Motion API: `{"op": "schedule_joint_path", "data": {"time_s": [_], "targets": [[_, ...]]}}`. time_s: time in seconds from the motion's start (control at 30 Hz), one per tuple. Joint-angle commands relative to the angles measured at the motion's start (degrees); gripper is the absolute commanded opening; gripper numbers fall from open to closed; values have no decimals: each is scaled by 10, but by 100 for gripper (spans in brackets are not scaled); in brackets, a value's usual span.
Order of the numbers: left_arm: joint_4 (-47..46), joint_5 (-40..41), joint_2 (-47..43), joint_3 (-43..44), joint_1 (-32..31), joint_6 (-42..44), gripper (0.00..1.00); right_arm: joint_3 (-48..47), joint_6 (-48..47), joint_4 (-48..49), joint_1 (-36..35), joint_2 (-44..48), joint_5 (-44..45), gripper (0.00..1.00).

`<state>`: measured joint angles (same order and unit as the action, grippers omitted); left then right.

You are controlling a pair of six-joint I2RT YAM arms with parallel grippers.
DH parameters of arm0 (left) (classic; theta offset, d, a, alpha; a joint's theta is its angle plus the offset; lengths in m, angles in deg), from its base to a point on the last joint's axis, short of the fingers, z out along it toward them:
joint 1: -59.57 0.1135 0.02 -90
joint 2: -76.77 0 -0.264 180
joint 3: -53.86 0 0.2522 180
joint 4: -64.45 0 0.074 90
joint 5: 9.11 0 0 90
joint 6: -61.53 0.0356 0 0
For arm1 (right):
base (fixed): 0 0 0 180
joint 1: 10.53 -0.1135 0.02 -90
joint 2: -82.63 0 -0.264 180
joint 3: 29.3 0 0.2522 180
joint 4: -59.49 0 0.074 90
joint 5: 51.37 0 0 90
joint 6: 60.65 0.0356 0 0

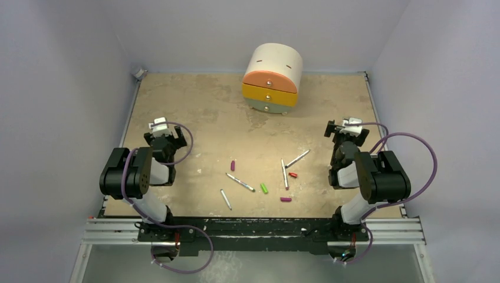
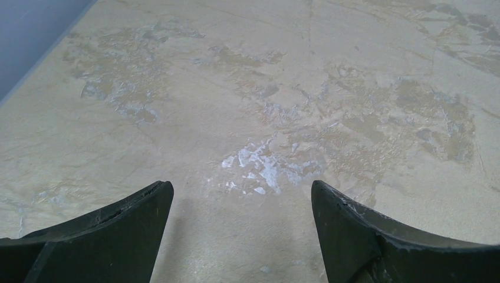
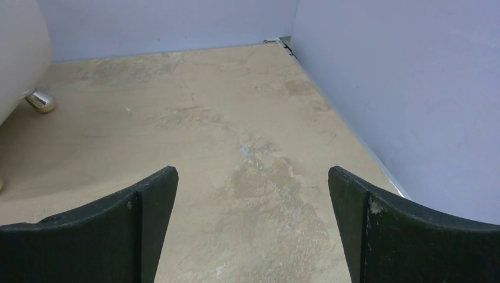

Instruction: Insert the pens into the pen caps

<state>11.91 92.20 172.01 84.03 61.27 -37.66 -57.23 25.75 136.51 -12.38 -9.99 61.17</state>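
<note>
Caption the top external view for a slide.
Four uncapped pens and four loose caps scattered on the table between the open left gripper and right gripper.

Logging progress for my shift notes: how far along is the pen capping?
Done: nothing; all four pens lie uncapped on the table, with the green cap, red cap and two magenta caps loose among them. In hand: nothing; the left pincer and right pincer stand open and empty, off to the sides. Left: all four cappings.
</note>
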Motion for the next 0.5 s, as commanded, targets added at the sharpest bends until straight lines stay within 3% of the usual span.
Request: {"op": "schedule_joint_path", "data": {"time_s": [0.0,0.33,0.47], "targets": [[-19,13,-6,9,-2,10,87,-9,1,42,2,9,0,100],[-20,13,-6,9,-3,11,87,-26,25,-7,14,18,-8,100],[-17,4,-17,9,-3,14,87,6,9,64,13,33,19,100]]}}
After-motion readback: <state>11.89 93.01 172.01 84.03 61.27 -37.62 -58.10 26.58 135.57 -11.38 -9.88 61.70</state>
